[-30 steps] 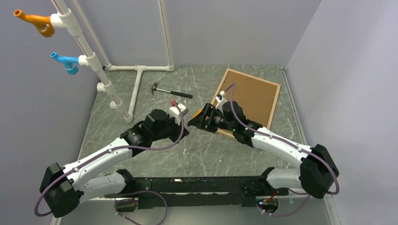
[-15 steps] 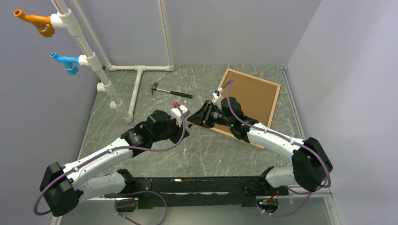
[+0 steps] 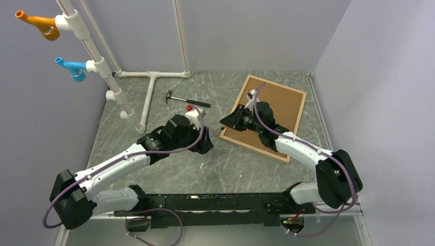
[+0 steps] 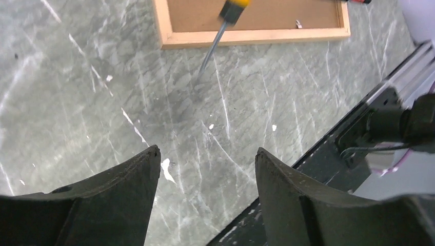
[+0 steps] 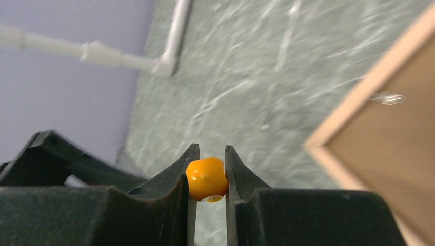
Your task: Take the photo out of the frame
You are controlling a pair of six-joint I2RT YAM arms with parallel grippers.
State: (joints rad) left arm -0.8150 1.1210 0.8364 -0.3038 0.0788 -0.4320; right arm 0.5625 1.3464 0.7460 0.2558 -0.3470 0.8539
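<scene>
Right wrist: right tool (image 5: pixel 210 158) clamped on screwdriver (image 5: pixel 206 179), yellow handle; left tool (image 4: pixel 206 154) jaws apart over desk (image 4: pixel 102 102). Hammer (image 3: pixel 187 100) near white pipe stand (image 3: pixel 151 97); frame (image 4: pixel 256 37) lies back-up.

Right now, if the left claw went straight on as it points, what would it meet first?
Probably the bare table just ahead of the left claw; the screwdriver and frame lie farther on, though depth is unclear.
</scene>
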